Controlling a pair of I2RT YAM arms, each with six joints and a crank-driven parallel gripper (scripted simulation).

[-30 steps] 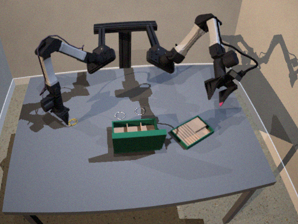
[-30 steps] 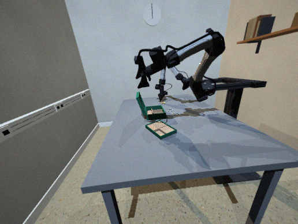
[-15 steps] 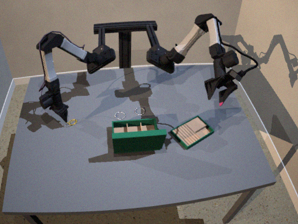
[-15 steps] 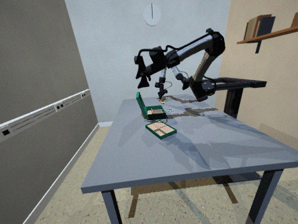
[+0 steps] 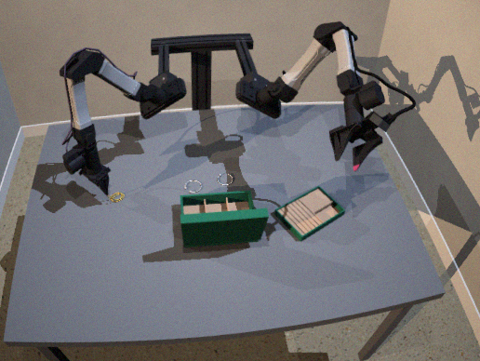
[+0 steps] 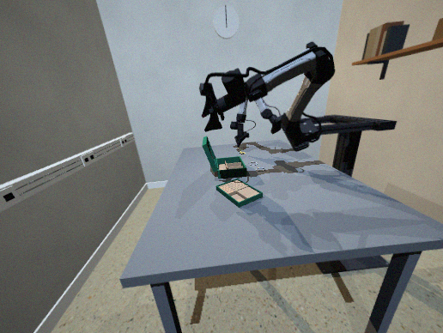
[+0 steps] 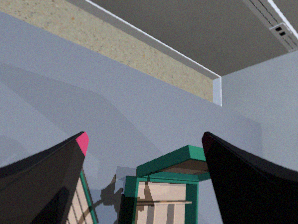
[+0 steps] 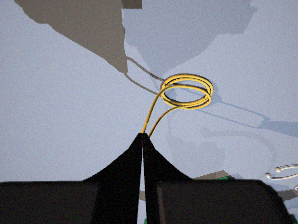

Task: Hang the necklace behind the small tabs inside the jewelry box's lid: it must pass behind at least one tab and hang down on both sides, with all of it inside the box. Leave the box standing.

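Table (image 5: 233, 288) (image 6: 275, 232) (image 7: 50, 90) (image 8: 65, 125): blue-grey
Jewelry box (image 5: 223, 229) (image 6: 232, 173) (image 7: 192, 200): standing, lid raised
Necklace (image 5: 116, 201) (image 6: 242, 153) (image 8: 210, 92): nine o'clock of the box in the top view (gold, mostly coiled)
Right gripper (image 5: 107, 193) (image 6: 239, 145) (image 8: 143, 135): pinching a necklace strand
Left gripper (image 5: 346, 162) (image 6: 209, 124) (image 7: 145, 134): wide open, two o'clock

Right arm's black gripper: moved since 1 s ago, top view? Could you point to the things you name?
Yes, slightly: the right gripper (image 5: 108, 193) (image 6: 239, 145) (image 8: 142, 135) has shifted up the picture, judged against the open green jewelry box (image 5: 223, 230) (image 6: 233, 172) (image 7: 129, 200) (image 8: 225, 178), apparently lifting.
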